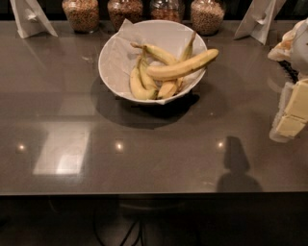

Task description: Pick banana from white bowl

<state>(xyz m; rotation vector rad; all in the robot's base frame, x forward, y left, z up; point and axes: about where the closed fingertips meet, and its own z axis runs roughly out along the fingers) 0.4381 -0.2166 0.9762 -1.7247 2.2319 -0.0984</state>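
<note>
The white bowl with a white paper liner stands on the dark table, at the back middle. The banana, long, pale yellow and almost straight, lies on top of the pile, its tip reaching over the bowl's right rim. Shorter, more curved bananas lie under and behind it. My gripper, white with cream-yellow parts, is at the right edge of the view, above the table. It is well to the right of the bowl and a little nearer to me, and touches nothing in the bowl.
Several glass jars of grain line the back edge behind the bowl. White folded card stands are at the back left and back right. The table's front edge runs across the lower view.
</note>
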